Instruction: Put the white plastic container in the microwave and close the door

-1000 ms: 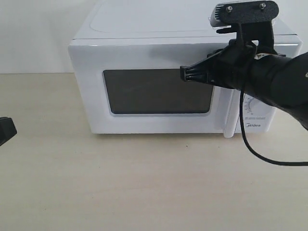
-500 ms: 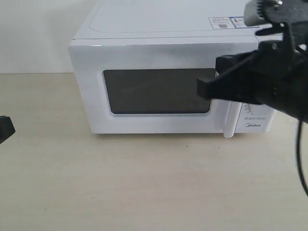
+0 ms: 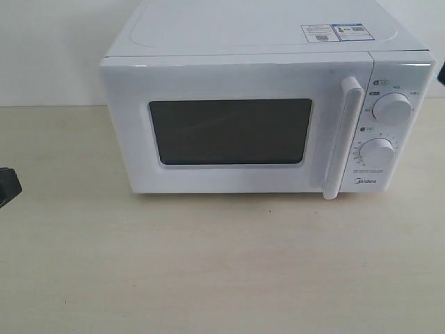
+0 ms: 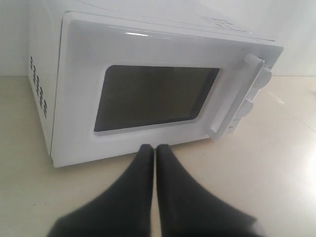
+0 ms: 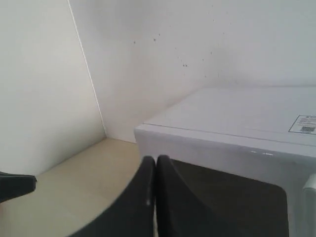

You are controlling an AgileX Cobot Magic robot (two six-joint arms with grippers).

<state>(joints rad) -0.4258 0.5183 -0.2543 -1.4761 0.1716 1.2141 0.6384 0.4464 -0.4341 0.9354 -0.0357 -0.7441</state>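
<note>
The left gripper (image 4: 154, 148) is held well above the pale wooden table (image 3: 208, 264), in front of the microwave's left half and apart from it. Its two black fingers (image 4: 140, 173) are pressed together with nothing between them.

The microwave (image 3: 229, 28) stands on the table against a white wall. It is a white box with rounded edges, and rows of small vent holes (image 4: 38, 86) run down its left side. The door (image 3: 229, 76) is shut flush with the front. Its dark rectangular window (image 3: 231, 131) shows nothing of the inside, so the white plastic container cannot be made out. A long upright white handle (image 3: 343, 139) runs along the door's right edge. Right of it are two round white dials (image 3: 391, 108), one above the other, over a small brand mark (image 3: 366, 182). Stickers (image 3: 334, 32) lie on the top near the right front.

The right gripper (image 5: 155, 160) is up and drawn back from the microwave, its black fingers (image 5: 170, 197) closed against each other and holding nothing.
</note>
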